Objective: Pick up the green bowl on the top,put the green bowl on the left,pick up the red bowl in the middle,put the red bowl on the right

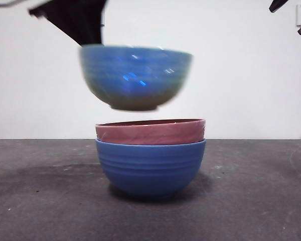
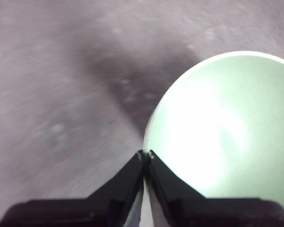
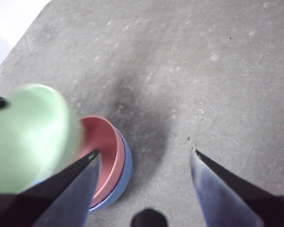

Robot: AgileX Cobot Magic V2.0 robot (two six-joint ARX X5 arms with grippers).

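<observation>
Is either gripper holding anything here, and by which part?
The left gripper holds the green bowl by its rim, lifted clear above the red bowl. The right gripper is open and holds nothing.

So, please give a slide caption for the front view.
Left end effector holds the green bowl above the red bowl nested in a blue bowl.

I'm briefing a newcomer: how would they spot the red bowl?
Find the bowl stack on the dark table. The red bowl nests in the blue bowl, only its pinkish rim band showing, below the lifted green bowl.
</observation>
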